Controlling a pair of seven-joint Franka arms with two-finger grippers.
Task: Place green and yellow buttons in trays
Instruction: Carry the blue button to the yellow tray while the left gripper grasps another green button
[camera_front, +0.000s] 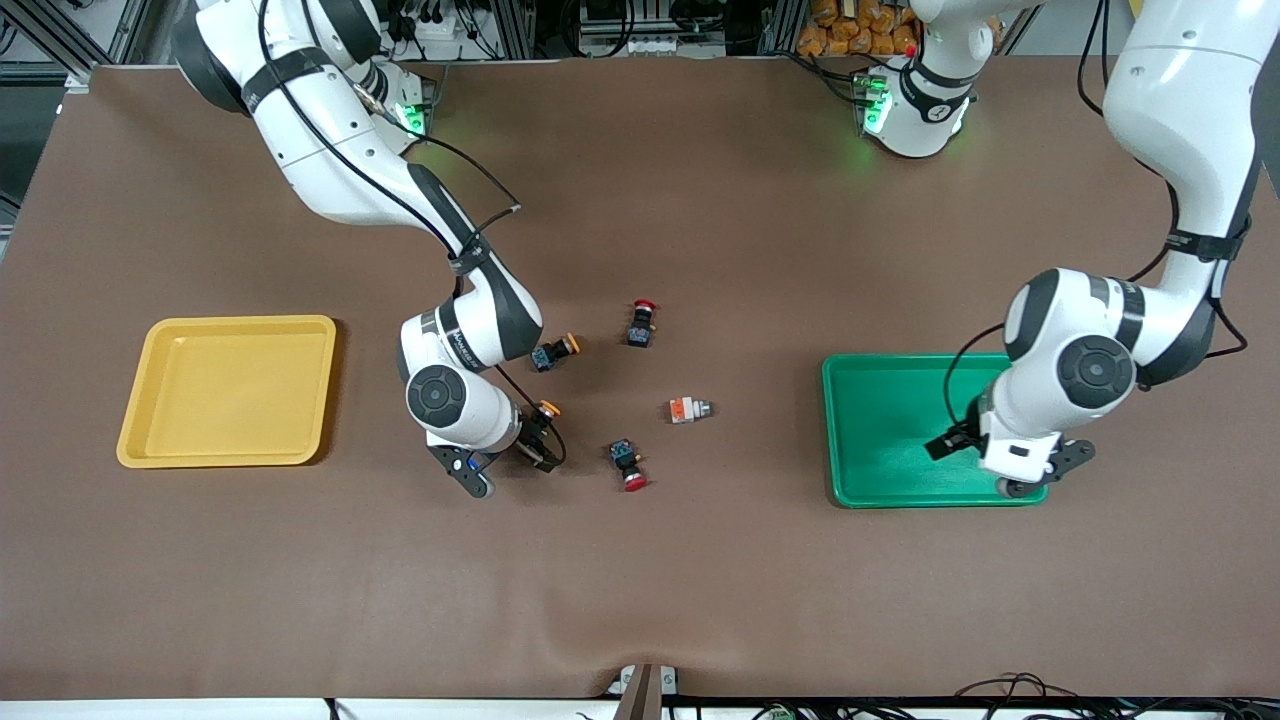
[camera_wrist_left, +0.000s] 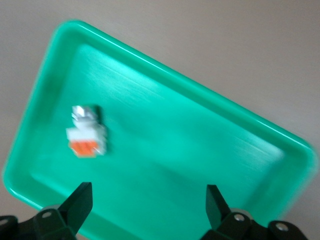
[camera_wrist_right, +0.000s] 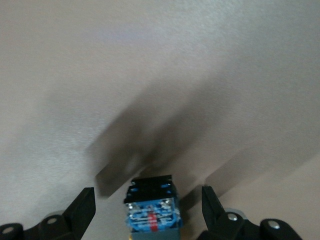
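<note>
The green tray (camera_front: 880, 430) lies at the left arm's end of the table. My left gripper (camera_front: 1008, 462) hangs over it, open and empty (camera_wrist_left: 147, 205). In the left wrist view a white-bodied button with orange parts (camera_wrist_left: 86, 132) lies on its side in the green tray (camera_wrist_left: 200, 125). The yellow tray (camera_front: 230, 390) lies at the right arm's end. My right gripper (camera_front: 525, 445) is low at the table, open (camera_wrist_right: 147, 207), straddling a black-bodied button (camera_wrist_right: 150, 210) whose orange-yellow cap (camera_front: 547, 408) shows beside the hand. Both fingers stand apart from it.
On the mat between the trays lie another black button with an orange-yellow cap (camera_front: 556, 351), a white-and-orange button (camera_front: 688, 409), and two red-capped switches (camera_front: 642, 323) (camera_front: 628, 465), the second close to my right gripper.
</note>
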